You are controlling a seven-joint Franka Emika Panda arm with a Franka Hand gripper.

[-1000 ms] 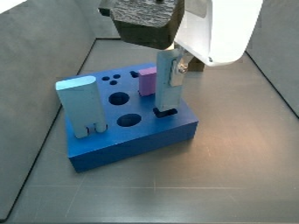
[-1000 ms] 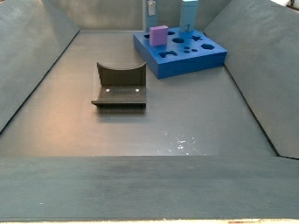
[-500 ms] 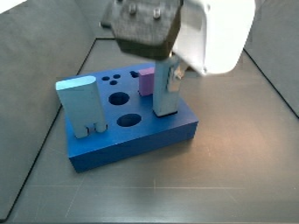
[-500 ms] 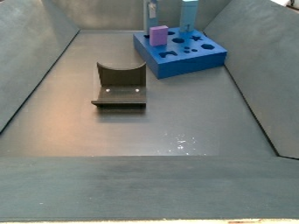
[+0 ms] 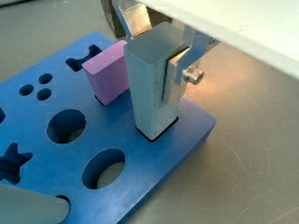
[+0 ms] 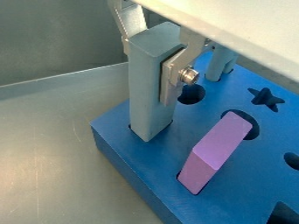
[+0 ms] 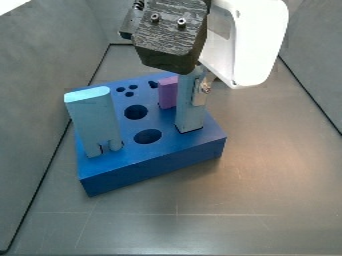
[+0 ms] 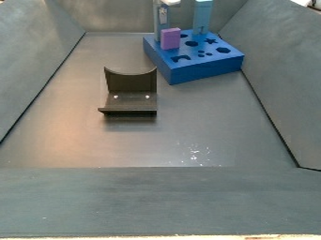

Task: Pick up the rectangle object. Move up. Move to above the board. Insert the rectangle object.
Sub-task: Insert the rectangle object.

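gripper (image 7: pixel 195 88) fingers clamp rectangle object (image 5: pixel 155 83), upright in board (image 7: pixel 147 150); grey floor (image 8: pixel 189 141), fixture (image 8: pixel 128 92) apart.

The workspace is a dark grey, faintly glossy floor (image 8: pixel 189 122) enclosed by sloping grey side walls (image 8: pixel 32 66), with the fixture (image 8: pixel 128 92) standing left of centre and soft overhead light reflecting off the near floor.
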